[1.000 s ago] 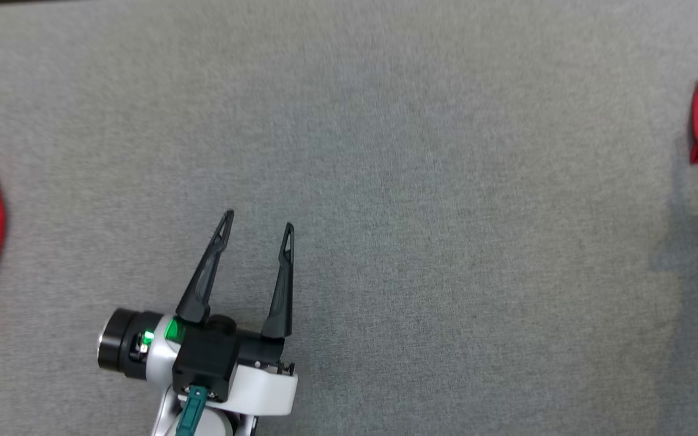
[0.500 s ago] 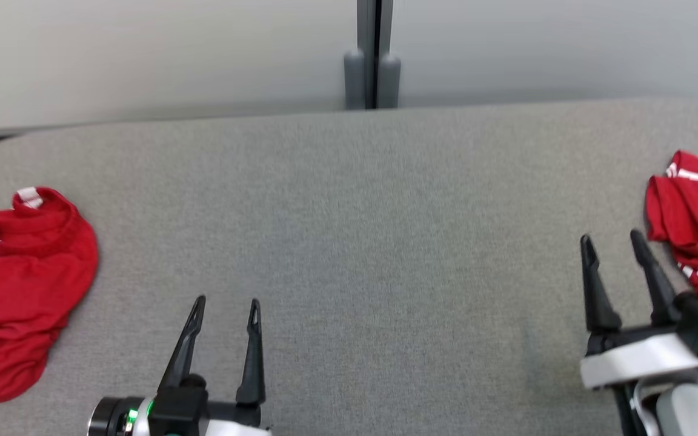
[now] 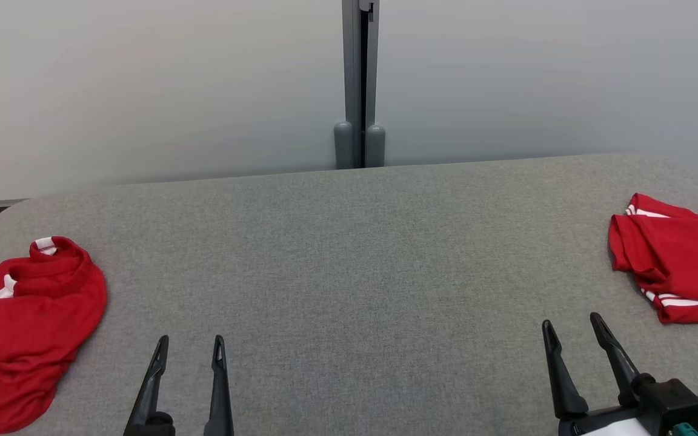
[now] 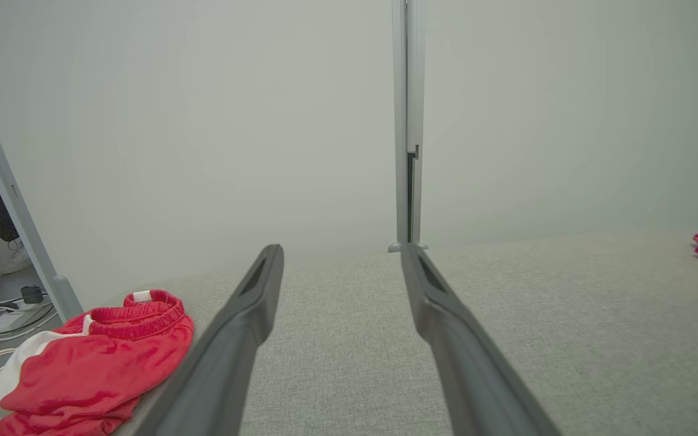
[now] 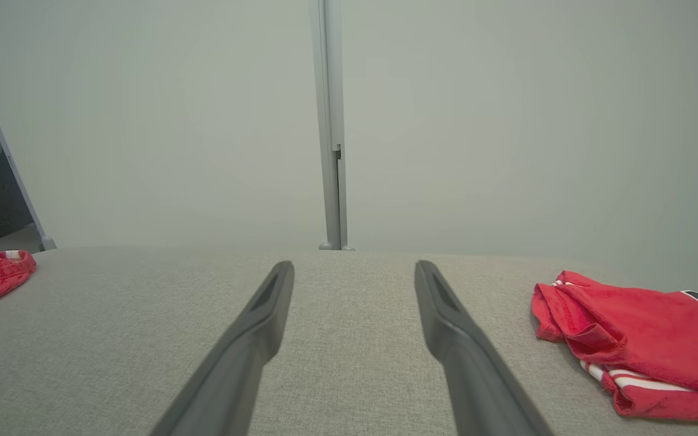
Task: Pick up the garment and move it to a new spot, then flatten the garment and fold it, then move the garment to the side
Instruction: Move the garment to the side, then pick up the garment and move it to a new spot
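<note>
Head view, and straight to the cloth: a crumpled red garment [image 3: 28,339] with white trim lies bunched at the table's end, far out to the left of the grey post [image 3: 359,91]. Its ribbed waistband is up on the heap's far edge. Well out to the right of the post lies a second red garment [image 3: 682,266], flatter and folded over, white stripes along its near hem. Both rest on the grey fabric table [image 3: 349,272], whose far edge meets the foot of the post.

Now the left gripper [image 3: 191,340]: it is nearer the robot than the post and somewhat left of it. Its fingers are spread apart with nothing between them, and it is clear of the crumpled heap beside it. On the other side of the post, the right gripper [image 3: 571,321] has its jaws just as wide and empty. Its tips are near the second garment's near corner, but not touching. Whether either set of tips touches the fabric surface, I cannot tell. Pale wall panels [image 3: 143,91] stand on either side of the post.
</note>
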`<state>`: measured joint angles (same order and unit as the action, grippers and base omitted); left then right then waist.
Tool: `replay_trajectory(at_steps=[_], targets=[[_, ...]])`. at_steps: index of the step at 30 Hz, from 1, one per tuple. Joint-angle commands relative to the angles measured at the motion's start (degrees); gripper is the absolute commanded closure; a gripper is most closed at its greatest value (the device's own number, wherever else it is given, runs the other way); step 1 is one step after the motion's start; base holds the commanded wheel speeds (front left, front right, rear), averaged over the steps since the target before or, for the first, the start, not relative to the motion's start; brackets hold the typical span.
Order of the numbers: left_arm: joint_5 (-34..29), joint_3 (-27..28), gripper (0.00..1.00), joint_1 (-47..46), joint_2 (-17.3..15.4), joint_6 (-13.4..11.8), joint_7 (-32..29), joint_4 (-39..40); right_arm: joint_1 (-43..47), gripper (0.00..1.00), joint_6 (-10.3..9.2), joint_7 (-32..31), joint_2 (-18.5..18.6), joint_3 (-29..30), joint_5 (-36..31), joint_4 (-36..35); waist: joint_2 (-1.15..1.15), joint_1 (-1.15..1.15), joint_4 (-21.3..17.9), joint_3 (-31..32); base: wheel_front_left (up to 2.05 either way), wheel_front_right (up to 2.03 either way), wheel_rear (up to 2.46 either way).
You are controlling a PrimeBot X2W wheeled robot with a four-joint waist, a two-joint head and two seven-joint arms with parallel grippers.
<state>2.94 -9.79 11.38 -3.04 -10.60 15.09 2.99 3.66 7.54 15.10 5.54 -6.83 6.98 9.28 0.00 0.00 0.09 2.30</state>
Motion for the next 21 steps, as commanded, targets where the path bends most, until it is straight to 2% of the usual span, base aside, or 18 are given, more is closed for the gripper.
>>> replay_trajectory(at_steps=[1,10,21], targets=[[-0.3,0.5,0.00,0.5,-0.1,0.3,0.1,-0.4,0.6,0.00,-0.11,0.1,-0.2,0.1,0.4,0.1,0.00,0.00,-0.3,0.4,0.00,0.00,0.00],[-0.6,1.2,0.00,1.0,0.0,1.5,0.1,-3.3,1.2,0.00,-0.10,0.1,-1.5,0.2,1.0,1.0,0.00,0.00,-0.5,1.3,0.00,0.00,0.00],[-0.8,1.8,0.00,0.4,0.1,1.3,0.1,-4.1,1.6,0.00,-0.10,0.1,-1.8,0.8,0.7,1.3,0.00,0.00,1.2,1.2,0.00,0.00,0.00]])
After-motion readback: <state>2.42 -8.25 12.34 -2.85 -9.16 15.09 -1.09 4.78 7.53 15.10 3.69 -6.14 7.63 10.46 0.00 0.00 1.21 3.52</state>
